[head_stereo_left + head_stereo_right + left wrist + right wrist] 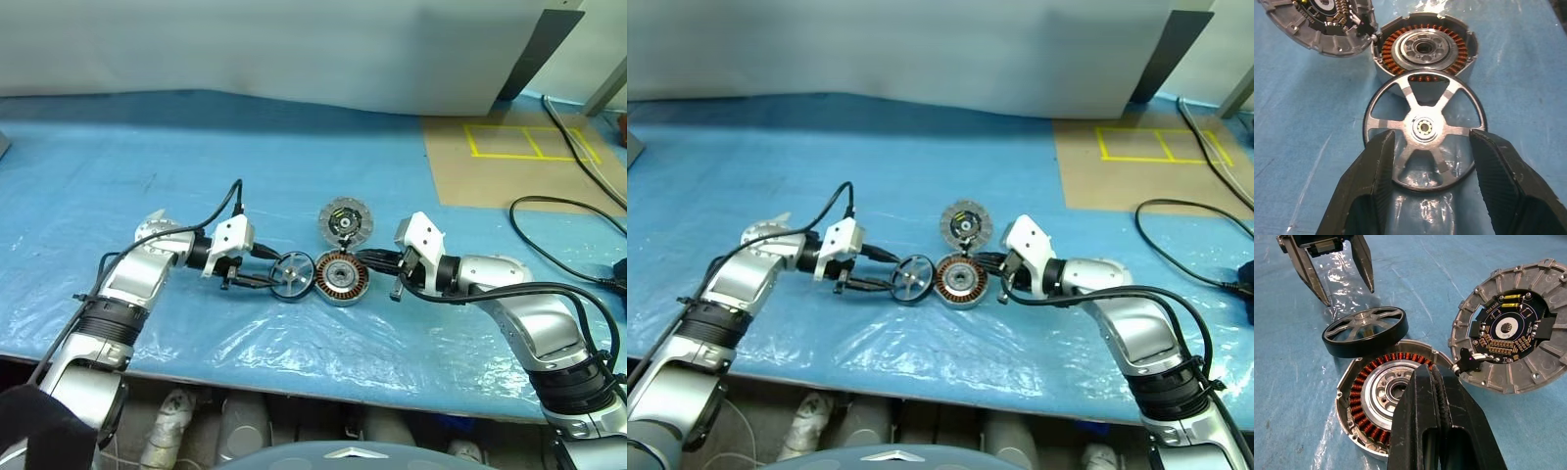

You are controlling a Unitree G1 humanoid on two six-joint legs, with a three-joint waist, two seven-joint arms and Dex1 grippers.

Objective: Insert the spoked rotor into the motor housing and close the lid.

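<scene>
The spoked rotor point(1424, 129) has a dark rim and silver spokes. It leans tilted with one edge on the rim of the motor housing point(341, 278), whose copper windings face up. My left gripper point(272, 270) is open just left of the rotor; its fingers point(1364, 264) stand apart from the rim. On the housing's other side, my right gripper point(1432, 372) is shut, with its tip over the housing's edge. The lid point(345, 221) lies just beyond the housing, circuit-board face up.
Everything sits on a blue plastic-covered table point(147, 166). At the back right is a brown board with yellow tape squares point(519, 142). Black cables point(558, 211) trail over the table's right side. The table's front edge point(294, 377) runs close below the arms.
</scene>
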